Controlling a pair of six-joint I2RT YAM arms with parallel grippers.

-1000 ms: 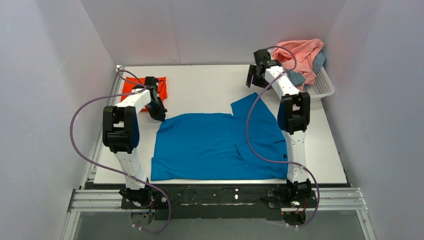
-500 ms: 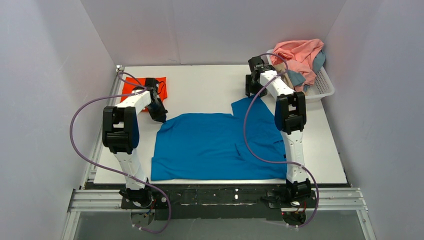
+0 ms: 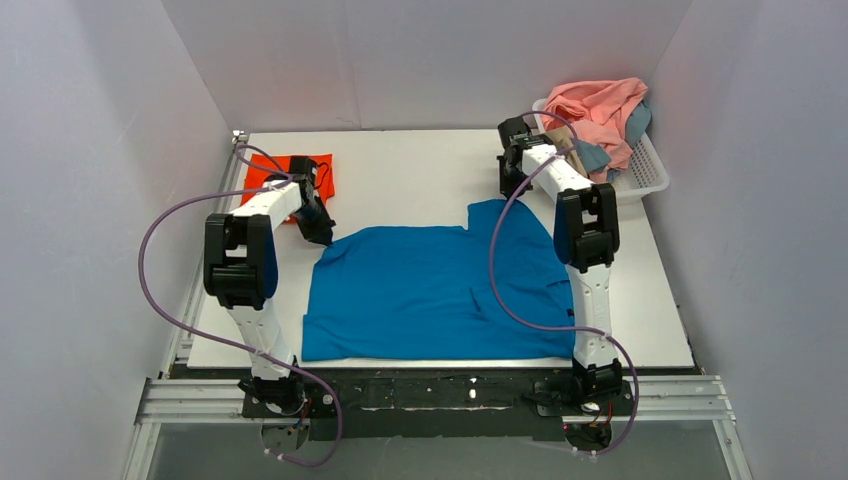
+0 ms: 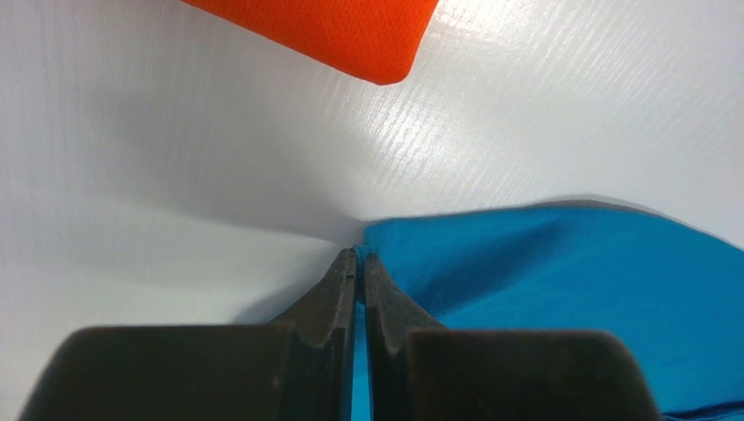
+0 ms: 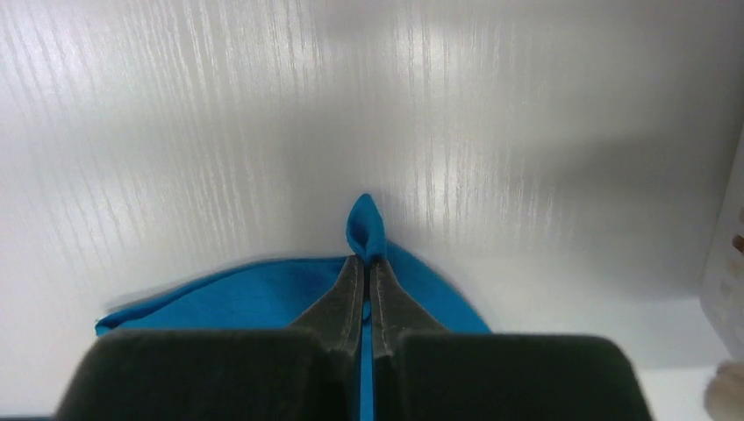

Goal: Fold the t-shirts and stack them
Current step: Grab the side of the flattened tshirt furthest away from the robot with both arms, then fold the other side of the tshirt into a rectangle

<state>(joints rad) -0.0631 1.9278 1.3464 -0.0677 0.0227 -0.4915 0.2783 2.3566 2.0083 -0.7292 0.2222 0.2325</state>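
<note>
left gripper (image 4: 360, 259): jaws pressed together on the far-left corner of the blue t-shirt (image 3: 430, 290), with cloth showing between the fingers.
right gripper (image 5: 368, 263): jaws closed, pinching a small fold at the same shirt's far-right tip. The fold pokes out past the fingertips.
blue t-shirt: spread on the table (image 3: 410, 165), from the centre toward 6 o'clock.
orange-red t-shirt (image 3: 258, 178): folded, at 10 o'clock, apart from the blue one.
basket (image 3: 650, 175): at 2 o'clock, heaped with a pink t-shirt (image 3: 600, 105).

Left hand (image 4: 358, 260), right hand (image 5: 367, 263): both clamped.
</note>
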